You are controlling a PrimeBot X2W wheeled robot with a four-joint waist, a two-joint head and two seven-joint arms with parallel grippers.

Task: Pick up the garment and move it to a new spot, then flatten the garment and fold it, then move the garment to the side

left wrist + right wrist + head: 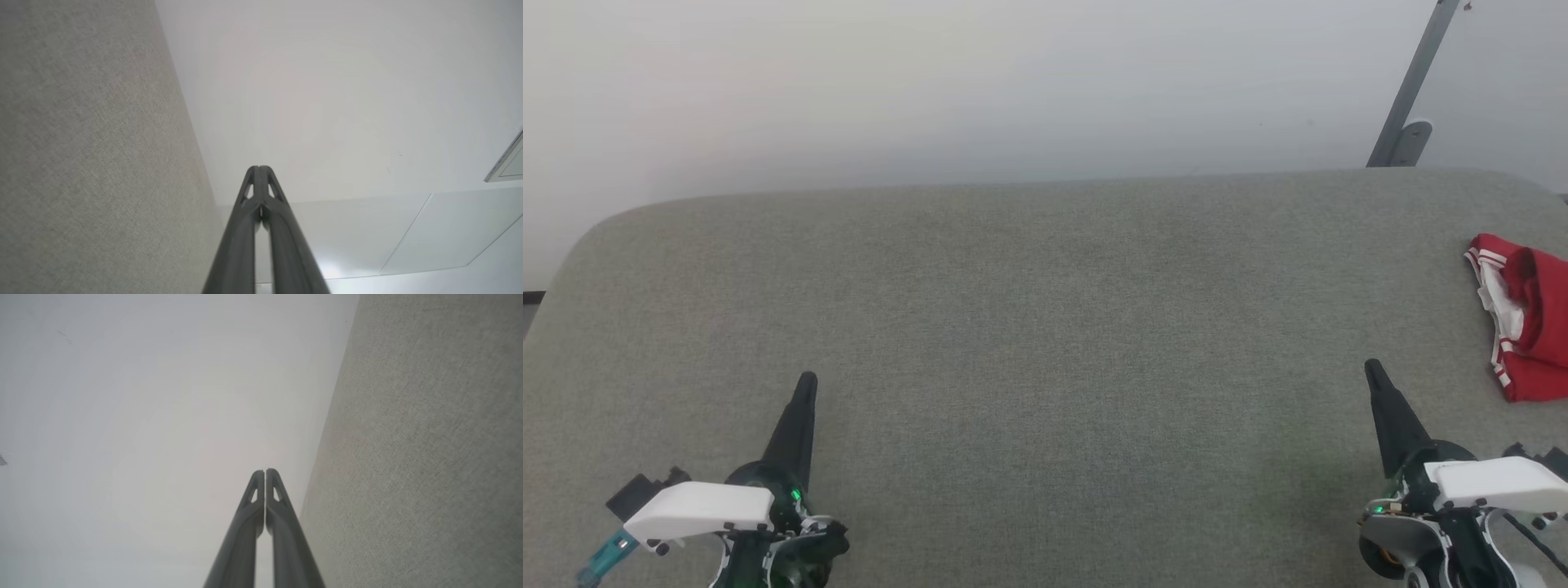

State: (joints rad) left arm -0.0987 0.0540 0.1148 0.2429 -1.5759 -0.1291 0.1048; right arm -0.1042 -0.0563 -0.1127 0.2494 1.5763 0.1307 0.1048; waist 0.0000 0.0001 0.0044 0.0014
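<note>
Garment: red with white striped trim, lying folded at the right edge of the grey fabric-covered table, partly cut off by the head view's border.
Left gripper: pointing forward over the table at lower left, fingers pressing together, holding nothing.
Right gripper: pointing forward at lower right, fingers likewise meeting, holding nothing, near the garment but apart from it.
Pale wall: standing behind the table.
Grey metal strut: leaning at upper right.

The garment lies on the table at its right edge, beyond the right fingers.
</note>
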